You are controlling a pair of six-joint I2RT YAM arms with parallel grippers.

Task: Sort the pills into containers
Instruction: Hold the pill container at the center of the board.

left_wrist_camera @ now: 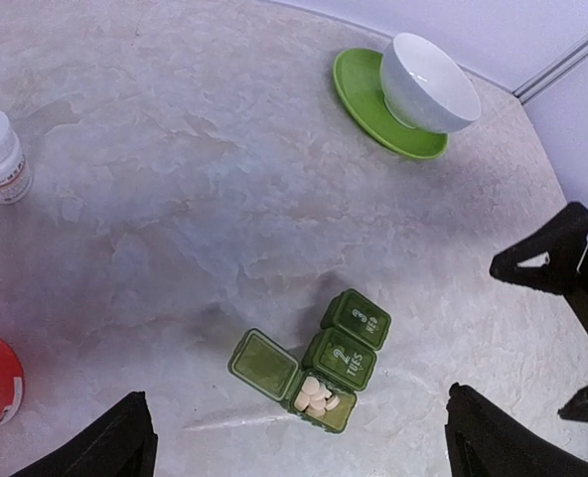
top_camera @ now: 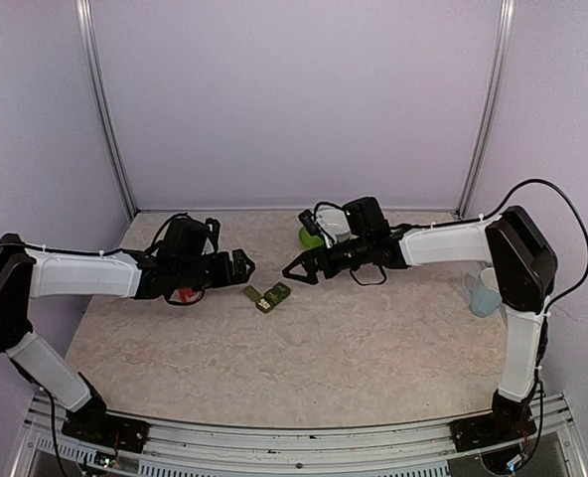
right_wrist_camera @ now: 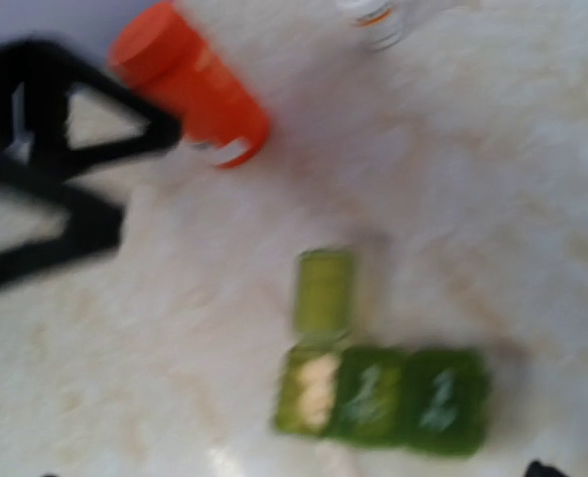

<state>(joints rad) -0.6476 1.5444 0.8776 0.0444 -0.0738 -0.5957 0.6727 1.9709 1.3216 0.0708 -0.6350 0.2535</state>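
Containers (left_wrist_camera: 340, 358): one end compartment open, white pills (left_wrist_camera: 317, 395) inside; left claw (top_camera: 244, 263) and right claw (top_camera: 296, 275) gape

Overhead view: the left arm (top_camera: 75, 273) and the right arm (top_camera: 443, 241) are each bent at the elbow, with forearms stretched nearly level toward the centre. The left gripper (top_camera: 244, 264) and the right gripper (top_camera: 292, 270) point at one another, tips near but apart. Both sets of jaws stand wide, holding nothing.

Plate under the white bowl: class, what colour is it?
The plate is light green, clearest in the left wrist view.
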